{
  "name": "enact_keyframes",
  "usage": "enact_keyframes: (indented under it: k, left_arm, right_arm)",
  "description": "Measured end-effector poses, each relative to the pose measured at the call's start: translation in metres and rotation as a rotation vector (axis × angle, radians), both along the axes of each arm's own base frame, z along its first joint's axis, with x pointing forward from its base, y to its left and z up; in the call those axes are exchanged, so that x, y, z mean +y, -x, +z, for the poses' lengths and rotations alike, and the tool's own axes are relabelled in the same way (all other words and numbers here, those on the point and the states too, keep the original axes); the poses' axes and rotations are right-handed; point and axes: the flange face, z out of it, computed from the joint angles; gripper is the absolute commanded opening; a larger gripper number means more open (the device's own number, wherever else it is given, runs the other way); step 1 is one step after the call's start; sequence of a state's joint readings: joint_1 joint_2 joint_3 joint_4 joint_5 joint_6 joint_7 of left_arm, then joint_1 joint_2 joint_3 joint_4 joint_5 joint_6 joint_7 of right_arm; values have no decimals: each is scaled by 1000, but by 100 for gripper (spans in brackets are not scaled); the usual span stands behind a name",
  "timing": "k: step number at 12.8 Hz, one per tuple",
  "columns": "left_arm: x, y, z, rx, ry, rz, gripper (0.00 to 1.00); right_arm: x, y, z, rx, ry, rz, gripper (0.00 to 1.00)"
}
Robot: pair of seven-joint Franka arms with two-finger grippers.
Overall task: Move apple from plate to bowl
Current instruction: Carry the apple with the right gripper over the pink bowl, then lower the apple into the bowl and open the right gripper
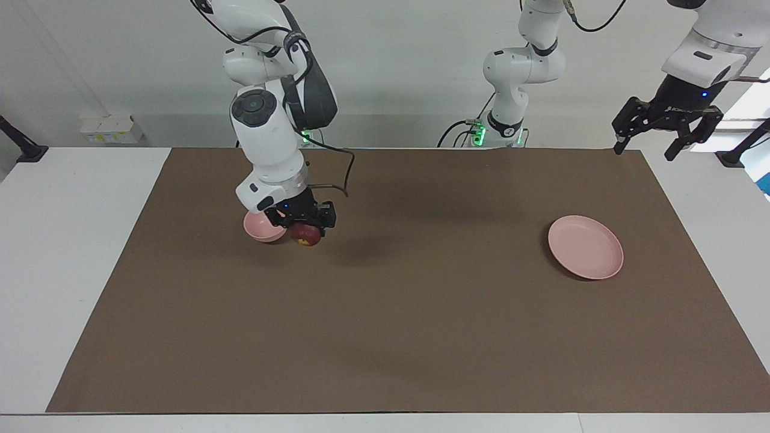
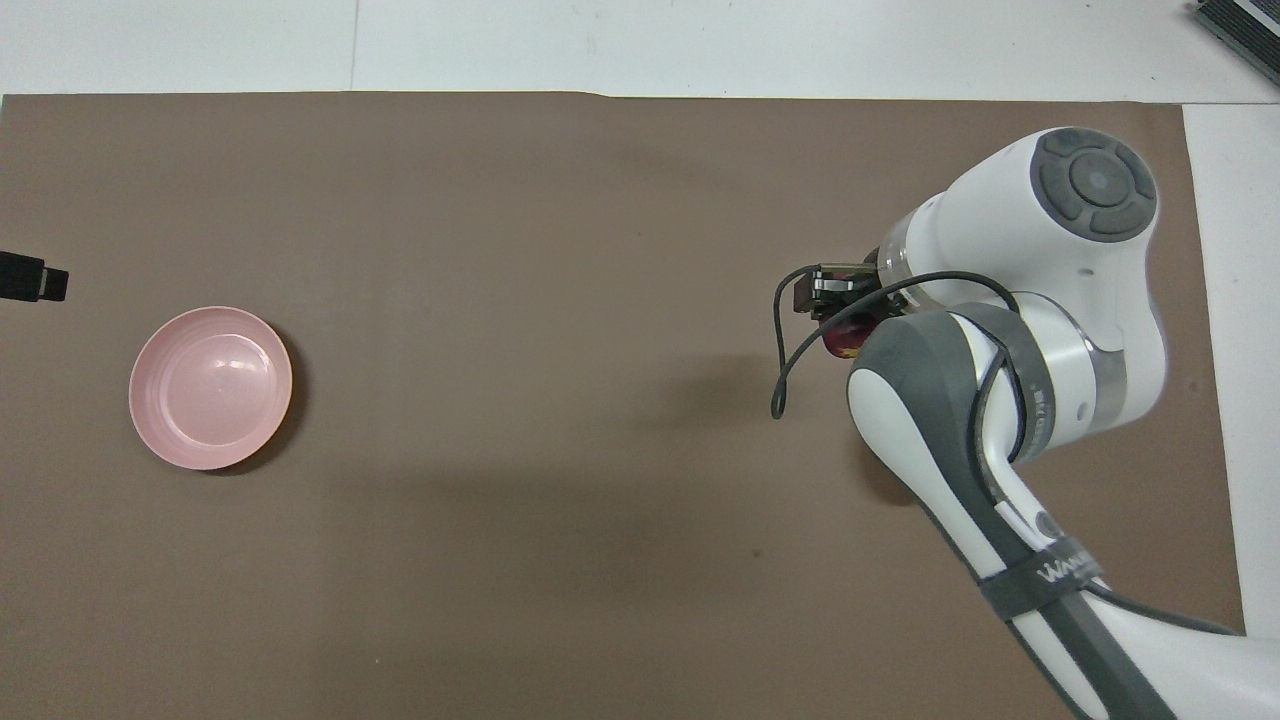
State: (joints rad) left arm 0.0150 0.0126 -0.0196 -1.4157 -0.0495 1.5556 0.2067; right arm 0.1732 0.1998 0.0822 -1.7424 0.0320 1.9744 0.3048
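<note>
Two white robot arms stand at one end of a worktop (image 1: 78,252) covered by a brown mat (image 1: 397,313). The right claw (image 1: 305,224) holds a small dark red apple (image 1: 306,234) between its fingers, with a yellowish patch showing on the fruit's lower side. The claw and apple hang well above the worktop, just beside a small deep pale pink bowl (image 1: 261,227) that sits toward the right arm's end of the worktop. The apple is well above the bowl's rim and a little off to the side toward the middle of the mat, and it does not touch the rim. In the overhead view the right arm's body hides the bowl, and only a sliver of the apple (image 2: 842,340) shows beneath the claw (image 2: 835,300).

A flat pale pink plate (image 1: 585,247) lies toward the left arm's end of the worktop, well apart from the bowl, with nothing on it. The left claw (image 1: 665,129) waits high over that end's edge, near the robots, its fingers spread wide and holding nothing.
</note>
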Motion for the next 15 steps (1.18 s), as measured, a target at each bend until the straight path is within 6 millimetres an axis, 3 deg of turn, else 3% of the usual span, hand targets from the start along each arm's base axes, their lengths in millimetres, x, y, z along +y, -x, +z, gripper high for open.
enact_keyframes:
  k: [5,9,12,15]
  left_arm:
    - [1,2,-1,15,-1,1,100]
    - [2,3,-1,23,-1,2,100]
    - [2,4,-1,28,-2,2,100]
    - [2,5,-1,30,-13,2,100]
  right_arm:
    - [-65,43,-40,-18,31,75,36]
    - [-82,92,-65,-19,42,69,36]
    - [-107,103,-80,-27,45,52,35]
    - [-118,114,-121,-31,44,45,36]
